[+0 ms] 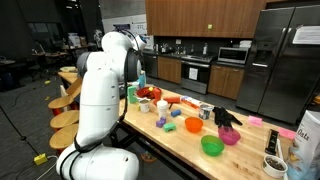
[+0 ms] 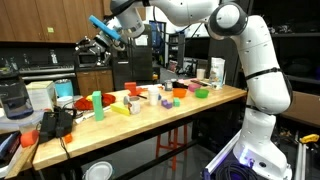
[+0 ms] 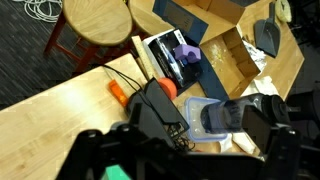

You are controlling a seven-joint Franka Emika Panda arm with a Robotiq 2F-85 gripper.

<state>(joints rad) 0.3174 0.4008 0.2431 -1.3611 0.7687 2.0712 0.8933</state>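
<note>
Pincer [image 2: 92, 41] hangs high above one end of the counter [image 1: 176, 148], jaws spread wide with nothing between them. A black device [image 2: 55, 122] lies on that end of the counter, well below the pincer. In the wrist view a cable runs from it, and a small orange piece [image 3: 118, 92] lies on the counter just beside it. The counter is a pale wood top on a dark frame, crowded along its length. A green block [image 2: 96, 100] stands upright on it and a yellow piece [image 2: 121, 110] lies near that. Small cups and toys are too small to name. In an exterior view an orange bowl [image 1: 193, 125], a pink bowl [image 1: 229, 136] and a green bowl [image 1: 212, 146] sit close together on the counter. A round wooden stool [image 3: 95, 22] stands just beside the counter. Behind the counter is a kitchen wall with wood cabinets [image 1: 200, 16], a stove [image 1: 196, 72], a microwave [image 1: 233, 55] and a steel fridge [image 1: 284, 60]. A dim open lab space lies off to one side.
</note>
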